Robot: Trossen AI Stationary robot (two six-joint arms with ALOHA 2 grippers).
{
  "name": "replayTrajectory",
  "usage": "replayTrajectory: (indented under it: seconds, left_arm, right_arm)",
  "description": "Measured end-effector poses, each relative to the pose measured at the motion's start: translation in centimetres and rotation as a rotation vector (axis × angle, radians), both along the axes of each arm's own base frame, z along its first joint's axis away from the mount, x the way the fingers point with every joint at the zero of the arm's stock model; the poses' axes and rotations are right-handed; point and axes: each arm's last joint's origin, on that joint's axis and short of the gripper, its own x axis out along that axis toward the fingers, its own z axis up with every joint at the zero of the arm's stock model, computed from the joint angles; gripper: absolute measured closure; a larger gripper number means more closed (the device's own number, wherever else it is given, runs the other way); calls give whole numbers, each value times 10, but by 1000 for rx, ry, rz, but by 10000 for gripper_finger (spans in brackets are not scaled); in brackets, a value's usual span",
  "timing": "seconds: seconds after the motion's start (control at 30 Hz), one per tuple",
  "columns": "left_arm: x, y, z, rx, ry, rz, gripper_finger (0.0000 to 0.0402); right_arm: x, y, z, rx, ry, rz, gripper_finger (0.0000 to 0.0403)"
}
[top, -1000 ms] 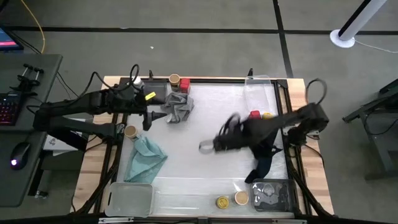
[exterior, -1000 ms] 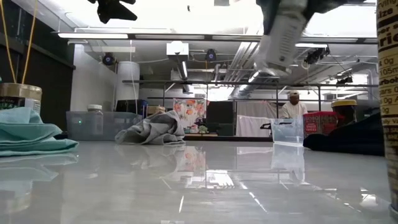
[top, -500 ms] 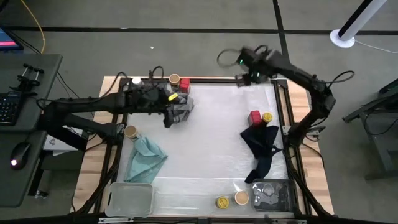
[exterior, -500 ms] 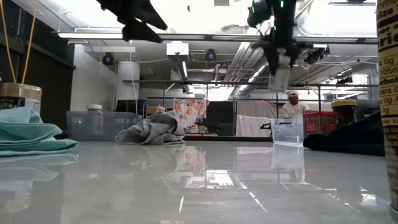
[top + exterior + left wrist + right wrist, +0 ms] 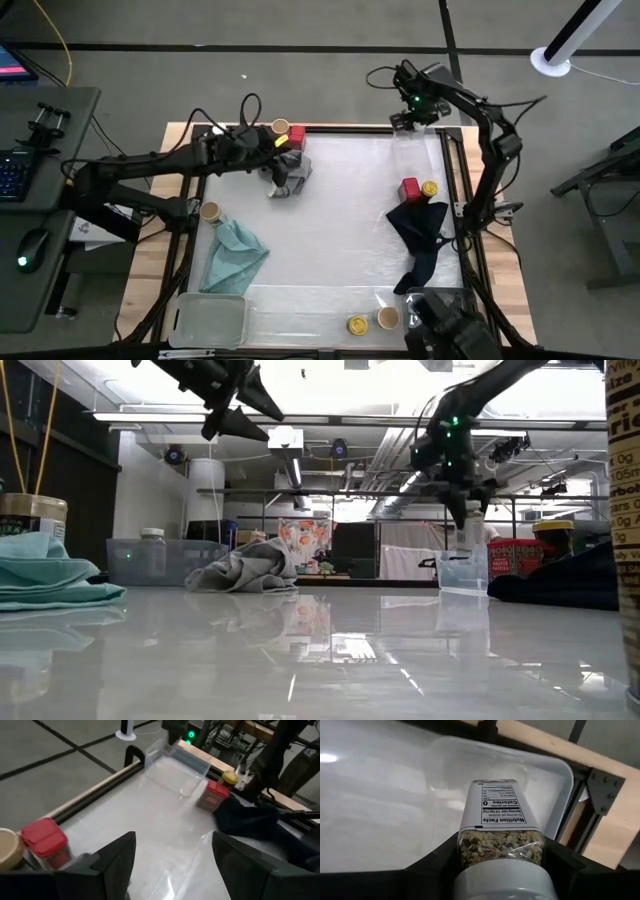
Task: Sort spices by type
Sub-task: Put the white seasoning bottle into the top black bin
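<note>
left gripper [image 5: 283,158]: above the grey cloth at about 11 o'clock of the table, fingers [image 5: 117,855] spread apart, nothing between them
tan-lid jar, left edge [image 5: 209,211]: at 9 o'clock, just beside the teal cloth
teal cloth [image 5: 236,256]: crumpled at 8 o'clock, on the white table [image 5: 330,230]
clear tray, near left [image 5: 208,320]: at 7 o'clock corner
grey cloth [image 5: 290,175]: bunched at 11 o'clock, under the left gripper
tan-lid jar, far edge [image 5: 281,127]: at 11 o'clock, touching or just beside a red tin [image 5: 296,136]; left wrist view shows the same pair, red lid [image 5: 44,836] next to the tan lid
yellow-lid jar, near edge [image 5: 357,325]: at 6 o'clock, next to another tan-lid jar [image 5: 387,318]
red tin, right side [image 5: 409,189]: at 3 o'clock, yellow-lid jar [image 5: 429,187] just beside it, both at the edge of the navy cloth
navy cloth [image 5: 423,236]: draped from 3 toward 5 o'clock
right gripper [image 5: 418,108]: at 1 o'clock over the far right corner, clamped on a spice jar
spice jar [image 5: 499,830]: clear-sided, white cap, nutrition label facing the wrist camera, pinched between both fingers [image 5: 435,865], hanging above the clear tray, far right [image 5: 550,795]
low view: right gripper [image 5: 466,510] sits just over that tray [image 5: 462,572]
</note>
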Motion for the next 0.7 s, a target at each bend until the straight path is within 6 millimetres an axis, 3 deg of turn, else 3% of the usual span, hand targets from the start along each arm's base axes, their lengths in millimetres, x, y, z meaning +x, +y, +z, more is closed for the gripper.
replayTrajectory:
  seconds: [0.2,0.7]
  left_arm:
    - [-10,2,4,8,20,3,151]
    - [-15,3,5,79,67,-16,151]
  right_arm:
    - [-7,-7,-18,90,92,-23,212]
    - [-28,-22,-18,33,88,-222,212]
